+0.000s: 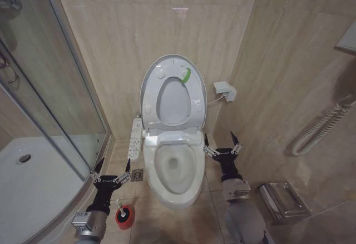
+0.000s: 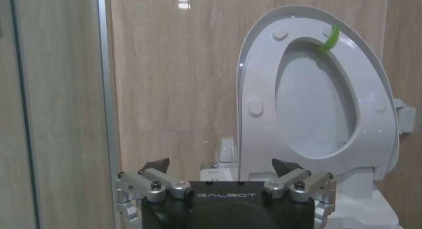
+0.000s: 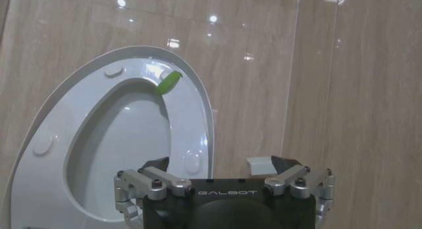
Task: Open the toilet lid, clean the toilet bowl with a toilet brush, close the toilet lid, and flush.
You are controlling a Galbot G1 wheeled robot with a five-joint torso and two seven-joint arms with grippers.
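The lid (image 1: pixel 173 91) already stands upright against the wall with the seat raised too, so your step in hand looks like fetching the brush (image 1: pixel 121 210). It stands in its red cup on the floor just beside and below your left end effector (image 1: pixel 110 173), between that arm and the bowl (image 1: pixel 173 172). The left end effector is open and empty, fingers spread wide, hovering left of the bowl rim.

Bring it down over the thin white handle, centre the handle between the fingers before closing, and grip high enough that the head lifts straight out of the cup without tipping it. Keep clear of the glass shower door close on the outer side.

Your right end effector (image 1: pixel 223 150) is also open and empty, waiting by the bowl's right side; leave it there.

The left wrist view looks at the lid (image 2: pixel 316 90) and wall, not the brush, so you must align from the head view, where the arm leaves the handle in view. The bristle head is hidden inside the cup.
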